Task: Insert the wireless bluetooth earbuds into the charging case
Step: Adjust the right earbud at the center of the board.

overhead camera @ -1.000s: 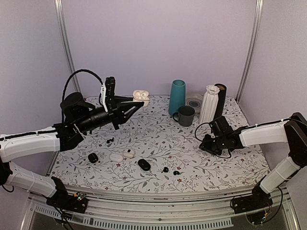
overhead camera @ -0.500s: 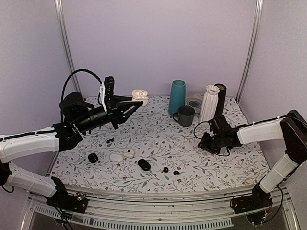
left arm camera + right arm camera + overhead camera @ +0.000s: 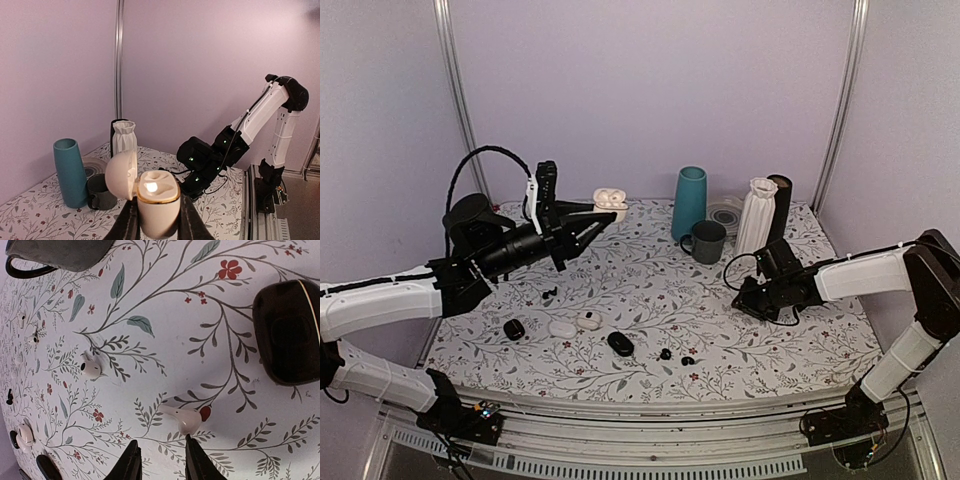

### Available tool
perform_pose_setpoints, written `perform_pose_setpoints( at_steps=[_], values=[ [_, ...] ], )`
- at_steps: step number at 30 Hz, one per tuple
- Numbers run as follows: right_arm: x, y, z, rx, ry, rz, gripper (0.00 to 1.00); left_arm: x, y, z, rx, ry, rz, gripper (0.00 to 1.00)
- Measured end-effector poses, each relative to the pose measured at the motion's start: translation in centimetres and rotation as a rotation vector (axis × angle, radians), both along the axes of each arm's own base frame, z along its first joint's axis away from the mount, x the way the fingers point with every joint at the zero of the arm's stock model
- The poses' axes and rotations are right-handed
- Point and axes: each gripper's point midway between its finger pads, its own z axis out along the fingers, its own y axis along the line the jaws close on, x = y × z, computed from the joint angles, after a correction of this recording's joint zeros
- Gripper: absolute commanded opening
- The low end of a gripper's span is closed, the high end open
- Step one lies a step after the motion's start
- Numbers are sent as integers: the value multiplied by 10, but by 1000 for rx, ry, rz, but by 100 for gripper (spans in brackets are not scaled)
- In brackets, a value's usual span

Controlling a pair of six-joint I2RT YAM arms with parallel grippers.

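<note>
Reaching over the flowered worktop (image 3: pixel 650 280), the left arm (image 3: pixel 400 295) had drawn back only slightly in the last second. The right arm (image 3: pixel 865 272) had crept a little leftward, keeping low. Nothing lying on the surface had shifted, so I judged that no bud had been seated and the task was barely under way. The left end effector (image 3: pixel 157 217) was clamped on a white charging case (image 3: pixel 156 200), held upright in the air with its lid hinged open. Whether its wells held anything could not be told. The right end effector (image 3: pixel 160 452) hung close over the worktop with its fingers a narrow gap apart and nothing between them. A closed dark case (image 3: pixel 287 332) lay off to one side of it. A white stemmed bud (image 3: pixel 184 419) lay just beside one fingertip, though contact could not be made out. The black earbuds (image 3: pixel 666 353) lay loose near the front edge, just right of a black oval case (image 3: pixel 620 343) and well apart from both end effectors.
</note>
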Motion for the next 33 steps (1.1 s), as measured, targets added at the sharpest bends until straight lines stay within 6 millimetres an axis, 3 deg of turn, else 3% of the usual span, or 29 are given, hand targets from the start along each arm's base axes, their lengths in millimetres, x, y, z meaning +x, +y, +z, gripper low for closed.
perform_pose_setpoints(
  at_steps=[33],
  values=[
    [-3, -4, -10, 4, 36, -38, 29, 2, 1, -1, 0, 3, 11, 0]
  ],
)
